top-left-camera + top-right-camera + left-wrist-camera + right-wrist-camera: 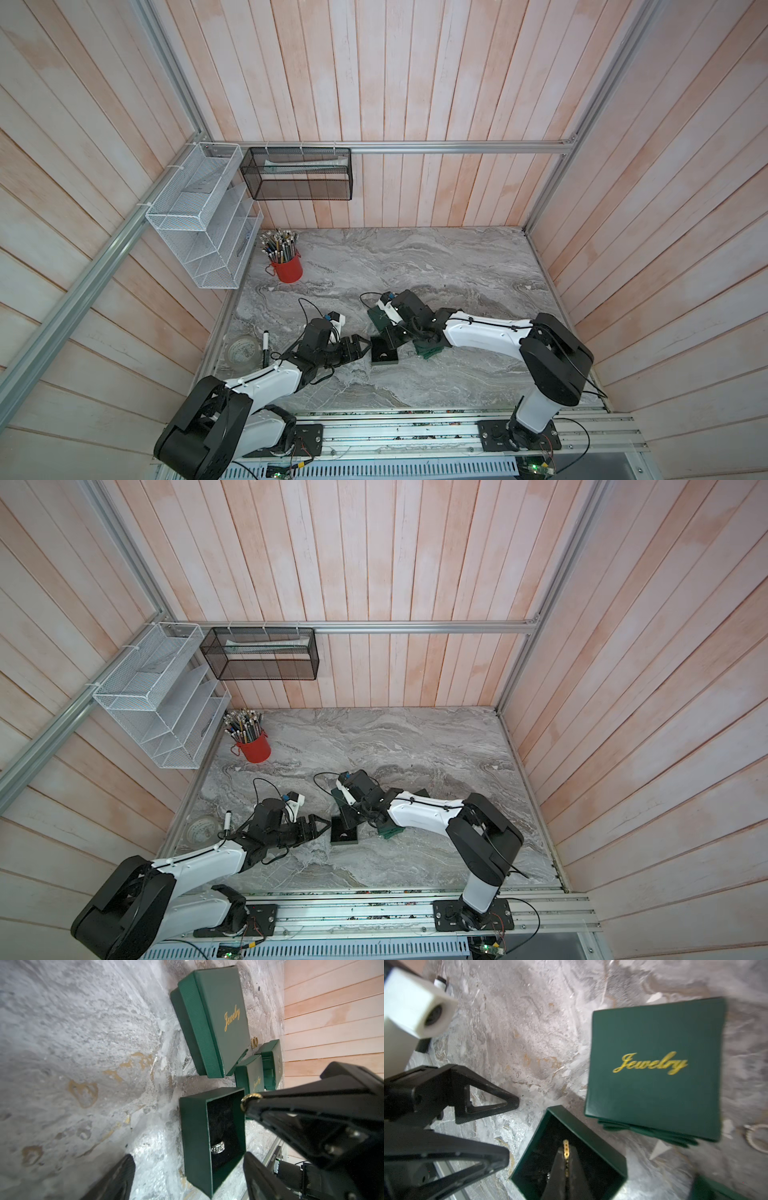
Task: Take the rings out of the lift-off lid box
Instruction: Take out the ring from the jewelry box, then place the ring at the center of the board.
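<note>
Box [195,1136] of green card holds silver ring [218,1148].

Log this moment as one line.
right gripper: shut on gold ring over open box | left gripper: open beside box | silver ring: in box

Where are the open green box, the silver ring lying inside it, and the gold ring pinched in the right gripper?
open green box [195,1140]: left wrist view, on its outer side wall.
silver ring [218,1147]: left wrist view, on its studded band.
gold ring [566,1150]: right wrist view, on its outer edge.
</note>
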